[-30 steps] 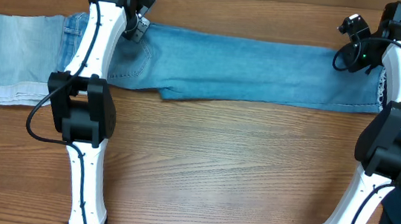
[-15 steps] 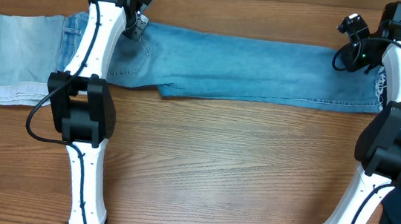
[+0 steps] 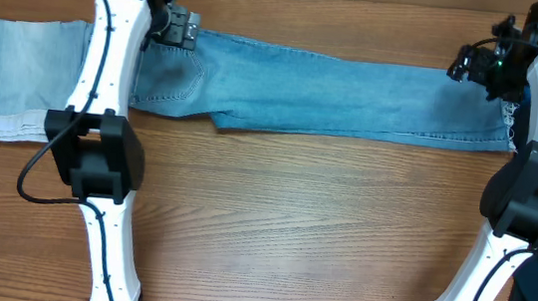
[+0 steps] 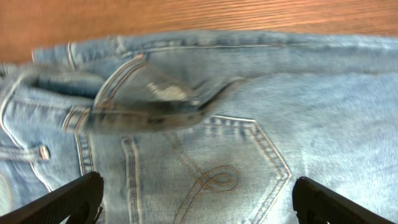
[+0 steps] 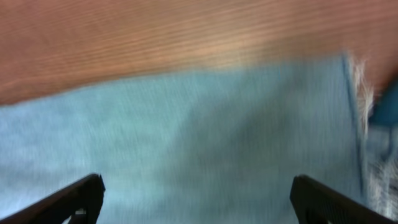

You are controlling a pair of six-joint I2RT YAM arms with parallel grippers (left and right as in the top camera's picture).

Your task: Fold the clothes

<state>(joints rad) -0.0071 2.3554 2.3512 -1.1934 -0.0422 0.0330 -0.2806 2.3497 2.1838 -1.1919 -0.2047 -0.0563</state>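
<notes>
Your left gripper (image 4: 198, 198) and right gripper (image 5: 198, 198) are both released, holding nothing. The jeans (image 3: 355, 94) lie stretched along the surface (image 3: 291, 223).

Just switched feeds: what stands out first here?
A long pair of faded blue jeans lies stretched flat along the table's far edge. The left gripper hangs above its pocket end and the right gripper above its hem, both with fingers spread open. A paler denim piece lies at far left.

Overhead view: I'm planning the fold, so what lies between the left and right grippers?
Only the jeans, stretched flat from the left gripper to the right gripper; the overhead view shows nothing else there.
</notes>
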